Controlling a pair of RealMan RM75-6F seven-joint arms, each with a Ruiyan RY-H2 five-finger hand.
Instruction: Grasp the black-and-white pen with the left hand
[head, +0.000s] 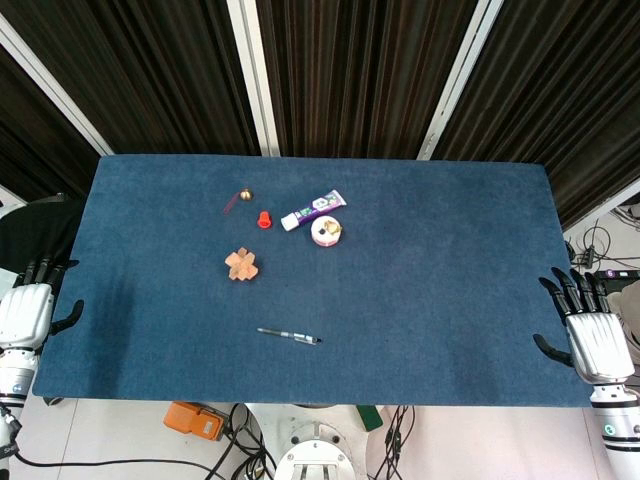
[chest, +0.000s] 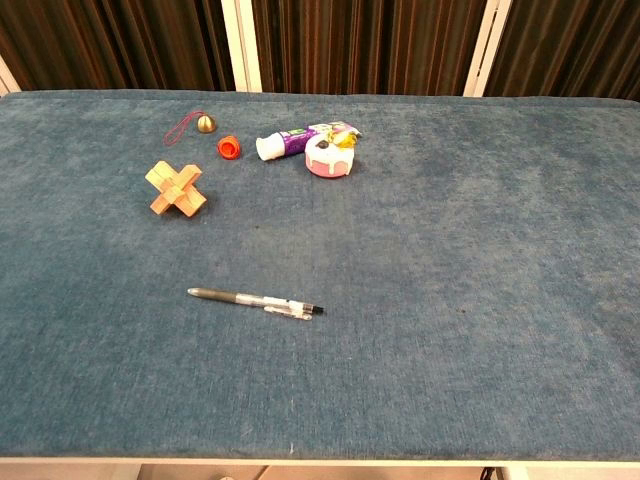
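Note:
The black-and-white pen (head: 289, 336) (chest: 256, 301) lies flat on the blue table cloth (head: 420, 290) near its front edge, a little left of the middle, its length running left to right. My left hand (head: 28, 310) hangs off the table's left edge, fingers spread, holding nothing, far to the left of the pen. Off the right edge is my right hand (head: 590, 335), likewise spread with nothing in it. Neither hand shows in the chest view.
A wooden cross puzzle (head: 242, 264) (chest: 176, 188) sits behind the pen. Further back lie a small bell on a red cord (head: 240, 198), an orange cap (head: 265, 219), a white-and-purple tube (head: 313, 210) and a small pink cake toy (head: 327, 231).

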